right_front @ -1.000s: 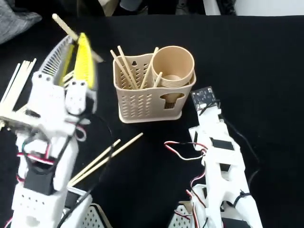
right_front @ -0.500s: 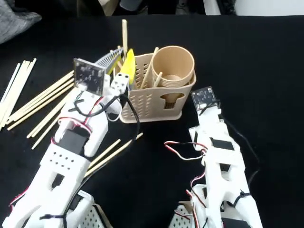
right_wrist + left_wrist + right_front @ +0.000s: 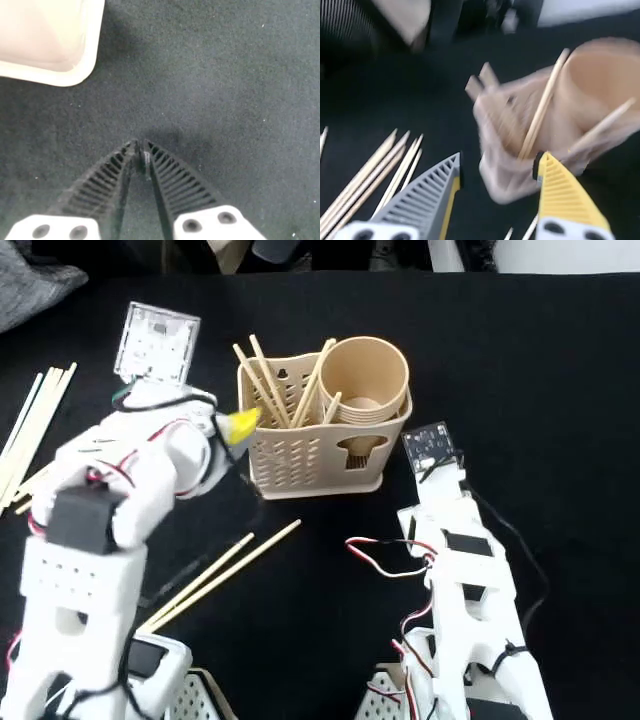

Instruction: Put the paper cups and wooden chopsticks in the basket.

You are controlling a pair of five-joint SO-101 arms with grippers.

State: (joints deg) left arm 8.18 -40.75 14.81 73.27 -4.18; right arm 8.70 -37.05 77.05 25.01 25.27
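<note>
Overhead first, the high view. The basket [image 3: 315,468] stands upright mid-table on the black cloth [image 3: 540,360]. A stack of paper cups [image 3: 366,375] sits in its right compartment. Several wooden chopsticks [image 3: 262,380] lean in the left compartment, and two more slant up beside the cups. The left gripper [image 3: 240,427] is just beside the basket's left wall; I cannot tell whether it touches. A pair of loose chopsticks [image 3: 222,572] lies on the cloth in front of the basket, apart from it. A bundle of chopsticks [image 3: 32,438] lies at the table's left edge. The right arm [image 3: 460,560] sits near the basket's front right corner.

Left wrist view: the jaws, one grey and one yellow, stand wide apart with nothing between them. Beyond the tips is the blurred basket with the cups and the leaning sticks. The bundle lies on the cloth off to the grey side.

Right wrist view: the right gripper [image 3: 138,148] has its tips pressed together and holds nothing. It points down at bare cloth. A corner of the basket's base is near the tips, not touching.
</note>
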